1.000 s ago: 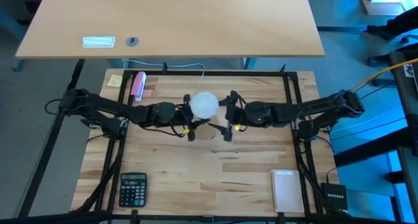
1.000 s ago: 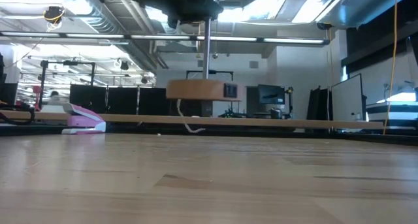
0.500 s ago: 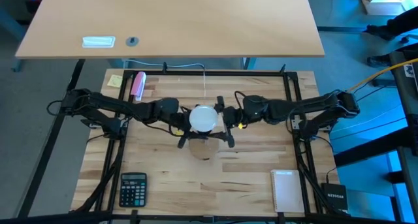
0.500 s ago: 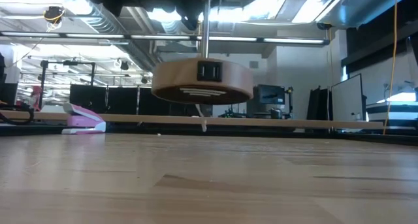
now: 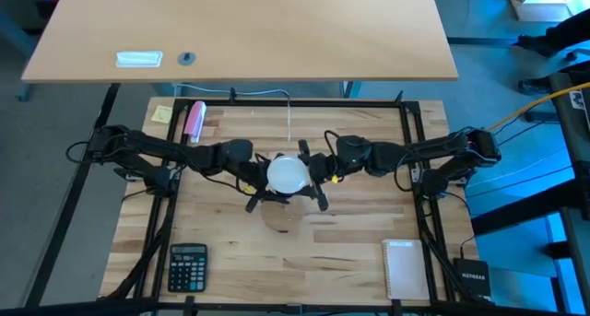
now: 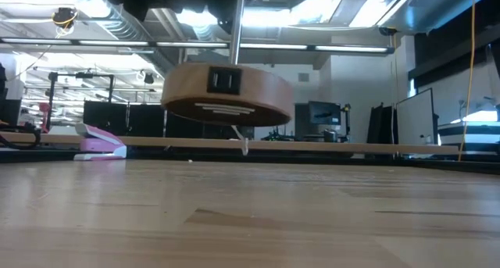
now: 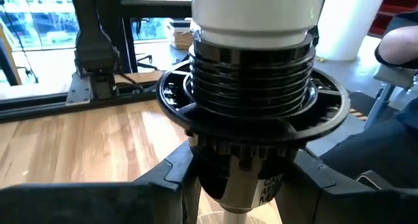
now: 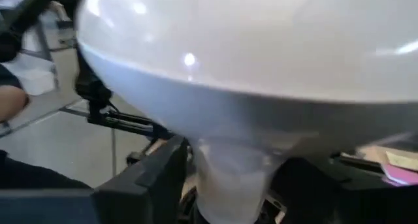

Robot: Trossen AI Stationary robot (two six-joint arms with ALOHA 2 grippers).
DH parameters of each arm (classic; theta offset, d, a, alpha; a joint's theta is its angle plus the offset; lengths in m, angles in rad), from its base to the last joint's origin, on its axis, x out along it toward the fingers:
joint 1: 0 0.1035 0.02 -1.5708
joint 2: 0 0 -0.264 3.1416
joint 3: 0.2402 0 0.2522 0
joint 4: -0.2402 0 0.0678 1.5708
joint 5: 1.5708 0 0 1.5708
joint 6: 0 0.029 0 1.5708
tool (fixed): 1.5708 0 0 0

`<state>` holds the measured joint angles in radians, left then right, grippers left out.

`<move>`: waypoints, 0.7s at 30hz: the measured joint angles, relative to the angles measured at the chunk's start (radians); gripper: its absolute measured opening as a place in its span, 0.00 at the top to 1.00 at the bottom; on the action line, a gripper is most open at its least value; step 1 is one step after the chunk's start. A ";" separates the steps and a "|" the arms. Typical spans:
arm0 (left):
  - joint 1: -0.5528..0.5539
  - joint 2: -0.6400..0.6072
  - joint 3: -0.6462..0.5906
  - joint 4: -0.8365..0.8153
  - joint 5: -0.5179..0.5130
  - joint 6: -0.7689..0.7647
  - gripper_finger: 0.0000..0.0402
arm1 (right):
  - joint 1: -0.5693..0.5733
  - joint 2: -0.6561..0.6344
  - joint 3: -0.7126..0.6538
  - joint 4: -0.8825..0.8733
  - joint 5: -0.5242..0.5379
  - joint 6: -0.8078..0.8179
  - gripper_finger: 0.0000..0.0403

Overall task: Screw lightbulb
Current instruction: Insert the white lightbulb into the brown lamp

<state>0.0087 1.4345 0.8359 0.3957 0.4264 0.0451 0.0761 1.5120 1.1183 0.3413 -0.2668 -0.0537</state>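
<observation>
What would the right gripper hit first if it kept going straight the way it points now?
The lightbulb. The right gripper points across the table at it, with the bulb's narrow neck already between its jaws. Beyond the bulb is the left gripper, which grips the black socket.

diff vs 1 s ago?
The right gripper moved in and closed around the neck of the lightbulb. The lightbulb and wooden base, clear of the tabletop, shifted toward the table's near edge. The left gripper kept its hold on the socket. Calculator, notepad and pink stapler unchanged.
</observation>
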 joint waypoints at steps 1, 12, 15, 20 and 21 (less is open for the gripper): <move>0.001 0.000 0.000 -0.002 -0.002 -0.001 0.67 | 0.000 0.000 0.000 -0.011 0.009 -0.004 0.51; -0.002 -0.019 -0.001 -0.017 -0.245 -0.007 0.66 | 0.003 -0.040 0.000 -0.099 0.242 -0.034 0.62; -0.011 -0.021 -0.001 -0.021 -0.376 -0.014 0.67 | 0.005 -0.040 0.000 -0.116 0.362 -0.025 0.62; -0.039 -0.015 -0.001 -0.017 -0.636 -0.030 0.67 | 0.005 -0.021 0.003 -0.109 0.595 0.017 0.62; -0.043 -0.014 -0.001 -0.022 -0.673 -0.029 0.67 | 0.005 -0.016 0.003 -0.107 0.620 0.019 0.62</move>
<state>-0.0347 1.4204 0.8345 0.3737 -0.2469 0.0158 0.0807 1.4959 1.1210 0.2338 0.3537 -0.0343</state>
